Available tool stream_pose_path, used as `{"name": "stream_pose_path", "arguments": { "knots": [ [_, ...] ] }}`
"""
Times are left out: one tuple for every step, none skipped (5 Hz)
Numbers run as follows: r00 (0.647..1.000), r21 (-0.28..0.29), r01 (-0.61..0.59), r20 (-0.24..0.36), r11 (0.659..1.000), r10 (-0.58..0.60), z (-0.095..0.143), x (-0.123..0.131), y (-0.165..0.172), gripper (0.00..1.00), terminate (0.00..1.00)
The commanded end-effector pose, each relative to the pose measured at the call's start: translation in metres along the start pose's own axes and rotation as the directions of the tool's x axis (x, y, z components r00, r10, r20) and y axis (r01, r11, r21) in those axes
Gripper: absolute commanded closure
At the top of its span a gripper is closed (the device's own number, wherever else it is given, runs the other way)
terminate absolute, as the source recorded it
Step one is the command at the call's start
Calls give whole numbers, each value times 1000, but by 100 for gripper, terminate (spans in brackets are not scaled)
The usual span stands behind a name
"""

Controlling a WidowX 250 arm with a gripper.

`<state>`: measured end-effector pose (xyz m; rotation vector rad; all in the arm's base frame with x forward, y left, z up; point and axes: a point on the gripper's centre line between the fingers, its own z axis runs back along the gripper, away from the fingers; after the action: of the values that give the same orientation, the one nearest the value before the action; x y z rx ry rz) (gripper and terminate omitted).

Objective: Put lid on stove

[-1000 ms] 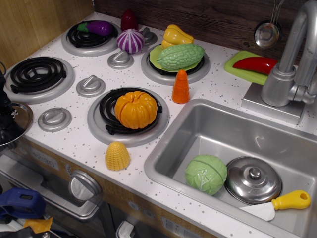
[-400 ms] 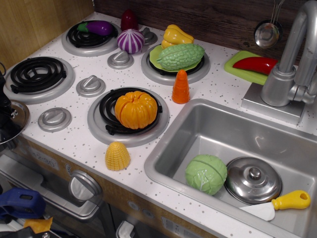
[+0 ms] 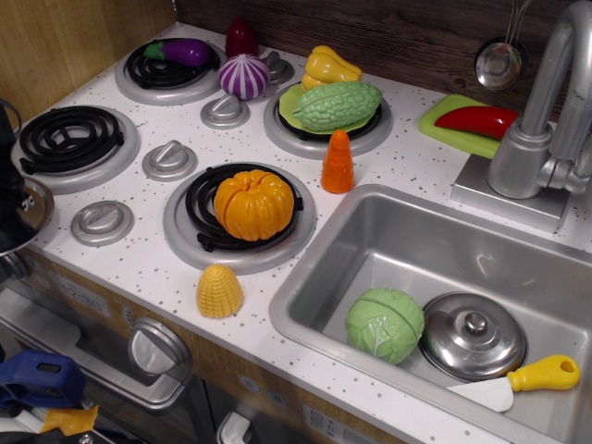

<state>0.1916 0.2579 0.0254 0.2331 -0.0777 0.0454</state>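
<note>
The lid [image 3: 28, 217] is a flat, mirror-shiny steel disc at the far left edge, tilted and held just over the front left corner of the stove [image 3: 139, 268]. My gripper [image 3: 7, 190] is a dark shape at the frame's left edge, shut on the lid; its fingers are mostly cut off by the edge. The nearest burner [image 3: 69, 139], front left, is bare and lies just behind and right of the lid. The other burners hold an orange pumpkin [image 3: 252, 203], an eggplant [image 3: 180, 51] and a green gourd [image 3: 336, 104] on a plate.
A more domed steel lid [image 3: 472, 335] lies in the sink [image 3: 407, 240] with a green cabbage [image 3: 384, 324] and a yellow-handled knife [image 3: 541, 373]. A corn piece [image 3: 218, 291], an orange carrot [image 3: 338, 162] and a purple onion [image 3: 243, 76] stand on the cooktop. Grey knobs [image 3: 168, 159] sit between the burners.
The lid has tipped up and shifted slightly left at the frame's edge, with the gripper still showing above it. Nothing else has moved.
</note>
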Motion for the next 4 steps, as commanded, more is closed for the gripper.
{"name": "stream_pose_path", "arguments": {
  "knots": [
    [998,96,10,55,995,-15,37,23,22,100,0],
    [994,131,41,95,991,-53,42,46,30,100,0],
    [985,113,63,154,992,-80,35,76,37,100,0],
    [973,100,82,206,992,-102,28,97,37,100,0]
  ]
}}
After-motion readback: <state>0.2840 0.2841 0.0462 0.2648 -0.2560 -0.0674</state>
